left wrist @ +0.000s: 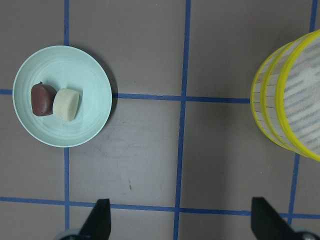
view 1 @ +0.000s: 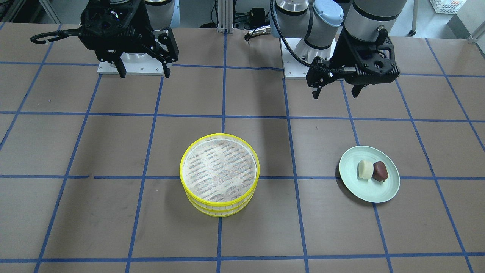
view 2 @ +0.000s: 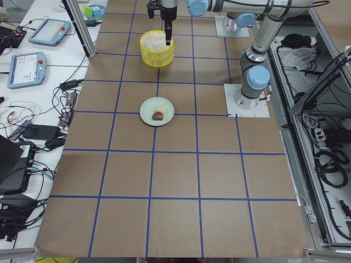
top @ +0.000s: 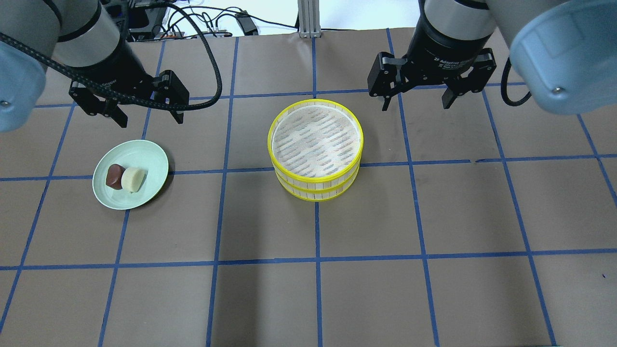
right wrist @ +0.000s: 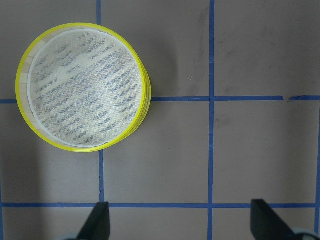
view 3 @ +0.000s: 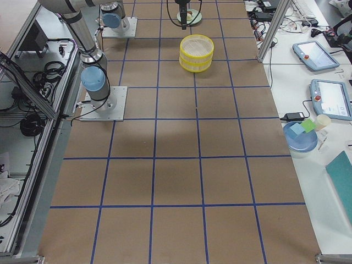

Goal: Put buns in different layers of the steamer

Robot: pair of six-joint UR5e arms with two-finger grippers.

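Observation:
The two steamer layers (top: 315,137) stand stacked at the table's middle, and the top one is bare inside; they also show in the right wrist view (right wrist: 82,107). The cream-white bun (top: 132,179) and the reddish-brown bun (top: 114,175) lie side by side, touching, on a pale green plate (top: 144,154). My left gripper (top: 151,120) hangs open and empty above the table, just behind the plate. My right gripper (top: 415,105) hangs open and empty behind and to one side of the steamer. The left wrist view shows both buns (left wrist: 66,104) and the steamer's edge (left wrist: 290,115).
The table is covered in brown paper with a blue tape grid (top: 315,260). The arms' base plates (view 1: 129,66) sit at the robot's edge of the table. Side benches hold tablets (view 3: 330,99) and cables, off the work surface.

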